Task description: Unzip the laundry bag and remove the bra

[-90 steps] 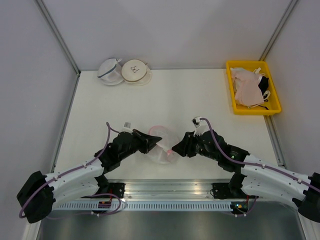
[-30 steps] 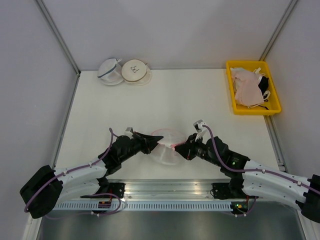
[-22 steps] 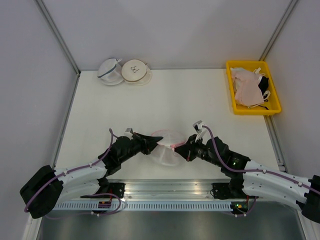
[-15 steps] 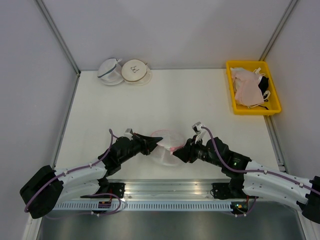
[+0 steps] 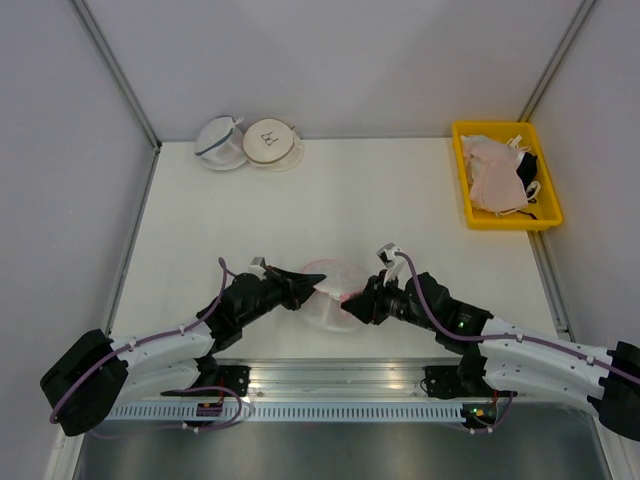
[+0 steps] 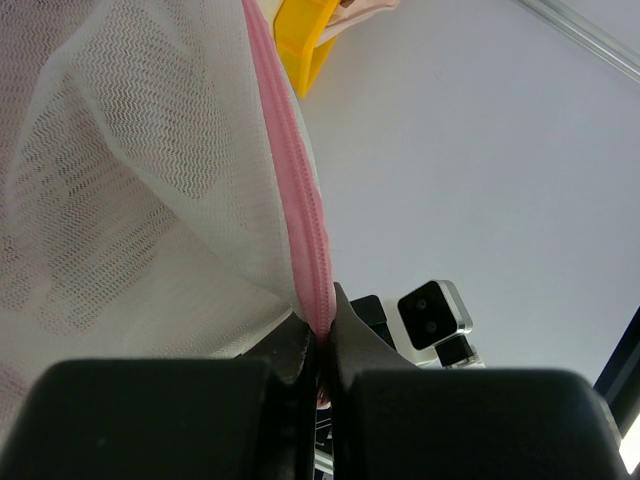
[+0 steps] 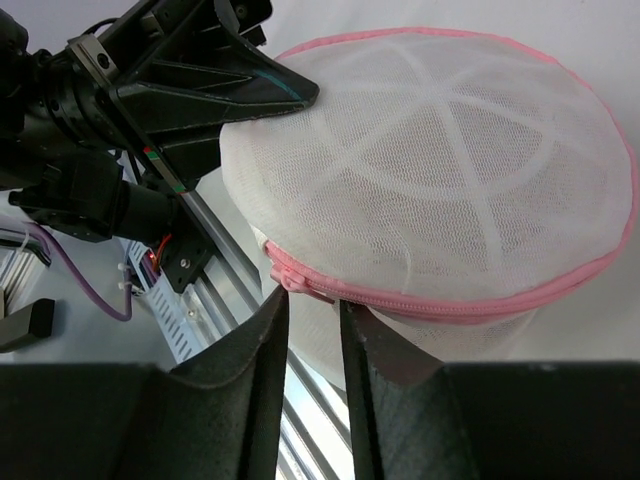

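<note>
The laundry bag [image 5: 335,283], a round white mesh dome with a pink rim and zipper, is held up between both arms near the table's front. My left gripper [image 5: 312,285] is shut on the bag's pink zipper band [image 6: 300,200], which runs up out of the jaws. My right gripper [image 7: 310,303] is open, its fingertips [image 7: 272,300] a small gap apart just under the zipper pull [image 7: 288,282], with nothing clamped. The bag's mesh top [image 7: 450,160] fills the right wrist view. The bra is hidden.
Two other mesh pouches [image 5: 221,142] [image 5: 272,143] lie at the back left. A yellow bin [image 5: 470,205] with pale pink and black garments stands at the back right. A metal rail [image 5: 330,375] runs along the near edge.
My right gripper has opened and slid a little left and nearer along the bag's zipper. The left gripper still holds the pink band; earlier the bag was turned dome-up.
</note>
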Controlling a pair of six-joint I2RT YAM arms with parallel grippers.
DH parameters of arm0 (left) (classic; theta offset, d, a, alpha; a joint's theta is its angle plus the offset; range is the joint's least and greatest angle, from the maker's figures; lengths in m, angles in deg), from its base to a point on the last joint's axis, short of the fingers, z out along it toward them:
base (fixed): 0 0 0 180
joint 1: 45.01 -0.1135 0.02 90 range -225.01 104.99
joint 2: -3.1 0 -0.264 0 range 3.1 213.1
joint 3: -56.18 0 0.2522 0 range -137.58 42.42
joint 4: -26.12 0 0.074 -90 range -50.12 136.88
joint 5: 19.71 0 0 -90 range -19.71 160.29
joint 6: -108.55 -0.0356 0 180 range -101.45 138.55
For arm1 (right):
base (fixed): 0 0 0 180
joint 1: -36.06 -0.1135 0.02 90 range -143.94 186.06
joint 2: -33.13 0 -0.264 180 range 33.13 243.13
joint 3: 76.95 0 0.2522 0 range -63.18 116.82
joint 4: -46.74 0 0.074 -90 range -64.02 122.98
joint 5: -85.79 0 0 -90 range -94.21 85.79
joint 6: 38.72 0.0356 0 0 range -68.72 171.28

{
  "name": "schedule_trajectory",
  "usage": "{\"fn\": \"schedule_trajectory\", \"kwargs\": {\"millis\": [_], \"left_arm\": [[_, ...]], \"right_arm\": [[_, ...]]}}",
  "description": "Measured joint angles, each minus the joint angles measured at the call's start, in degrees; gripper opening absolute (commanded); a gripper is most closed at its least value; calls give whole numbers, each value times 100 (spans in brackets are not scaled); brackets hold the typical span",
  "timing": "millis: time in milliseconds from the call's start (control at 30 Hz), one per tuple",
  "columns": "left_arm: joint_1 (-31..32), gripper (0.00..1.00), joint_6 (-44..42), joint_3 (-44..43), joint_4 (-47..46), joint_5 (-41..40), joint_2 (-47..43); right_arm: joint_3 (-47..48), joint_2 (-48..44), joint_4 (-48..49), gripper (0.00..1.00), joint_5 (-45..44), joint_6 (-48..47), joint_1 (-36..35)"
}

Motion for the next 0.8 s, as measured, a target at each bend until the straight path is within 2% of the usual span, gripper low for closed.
{"fn": "schedule_trajectory", "kwargs": {"millis": [233,533,800], "left_arm": [[0,2,2,0,-44,2,2],[2,2,2,68,-186,28,20],[0,2,2,243,-282,37,-22]], "right_arm": [[0,-24,131,10,-2,-9,0],[0,-398,-92,1,-4,-9,-11],[76,-350,-739,1,48,-66,-11]]}}
